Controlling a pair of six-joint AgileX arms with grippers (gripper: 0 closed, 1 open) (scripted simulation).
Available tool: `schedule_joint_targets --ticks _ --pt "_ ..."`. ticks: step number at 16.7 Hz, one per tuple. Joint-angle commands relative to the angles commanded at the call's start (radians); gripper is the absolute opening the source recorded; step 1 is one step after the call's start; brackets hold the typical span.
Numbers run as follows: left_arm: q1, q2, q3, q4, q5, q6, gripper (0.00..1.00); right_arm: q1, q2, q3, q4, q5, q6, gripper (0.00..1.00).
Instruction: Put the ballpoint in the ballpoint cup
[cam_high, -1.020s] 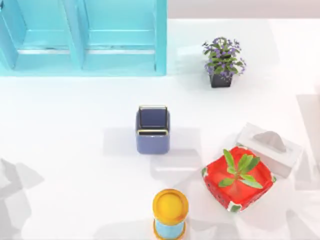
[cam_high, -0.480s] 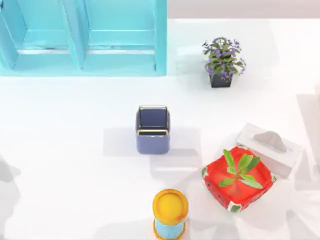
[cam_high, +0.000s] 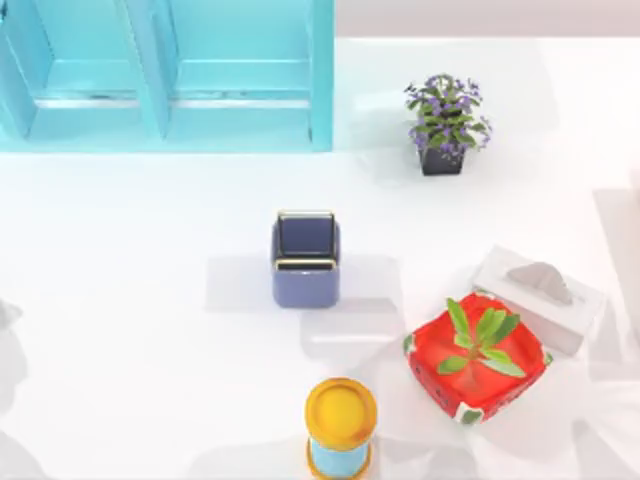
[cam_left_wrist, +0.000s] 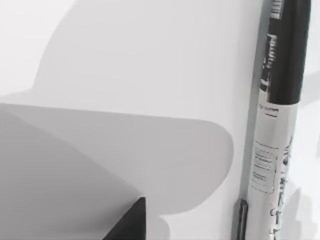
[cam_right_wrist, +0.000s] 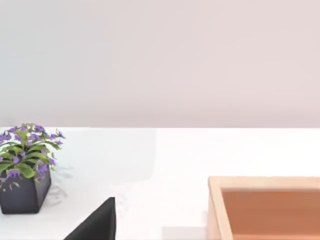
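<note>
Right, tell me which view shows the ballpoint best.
The left wrist view: the ballpoint runs down its frame, lying on the white table, black at one end with a pale printed band. The top view gives the ballpoint cup at mid-table, and the right wrist view a potted purple plant instead.

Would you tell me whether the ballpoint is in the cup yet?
Not yet. The ballpoint lies flat on the white table; the cup looks empty.

I saw the ballpoint as smooth black plastic with a printed paper-like grey band; the ballpoint cup looked matt, its rim gold metal, beside the glossy white table.
</note>
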Motion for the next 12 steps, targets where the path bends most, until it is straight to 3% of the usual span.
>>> schedule_joint_targets --ticks 4,8,12 --pt "-0.059 0.095 -0.018 0.137 -0.018 -0.062 1.0 0.0 0.0 0.0 0.0 0.0 0.0 1.0" --pt "-0.063 0.101 -0.018 0.145 -0.02 -0.066 1.0 0.0 0.0 0.0 0.0 0.0 0.0 1.0" --pt "-0.063 0.101 -0.018 0.145 -0.02 -0.066 0.7 0.0 0.0 0.0 0.0 0.0 0.0 1.0"
